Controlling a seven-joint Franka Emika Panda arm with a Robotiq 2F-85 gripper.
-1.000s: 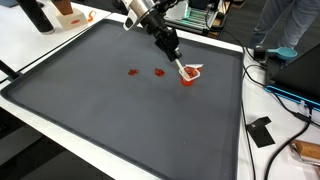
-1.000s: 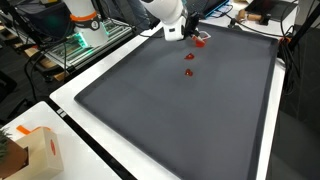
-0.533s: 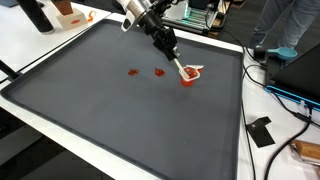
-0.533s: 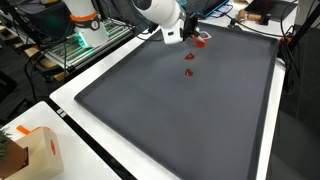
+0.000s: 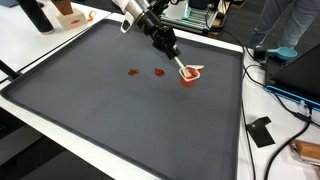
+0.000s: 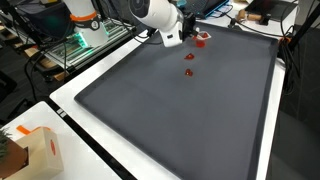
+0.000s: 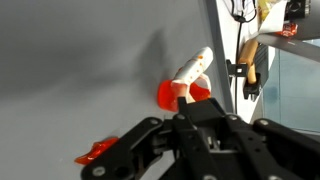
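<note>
In the last second the arm leaned over a little, but the end effector [image 5: 173, 60] stays at the red cup [image 5: 188, 79], near the far edge of the grey mat [image 5: 110, 120] on the surface. It seems clamped on a white stick [image 7: 196, 65] that reaches into the cup. I can also see red content in the cup. Two red pieces [image 5: 158, 71] lie outside on the mat.

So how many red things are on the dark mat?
3. A small red cup sits at the gripper tip; one small red piece lies nearby on the dark mat, another red piece farther along. The arm could hide more.
</note>
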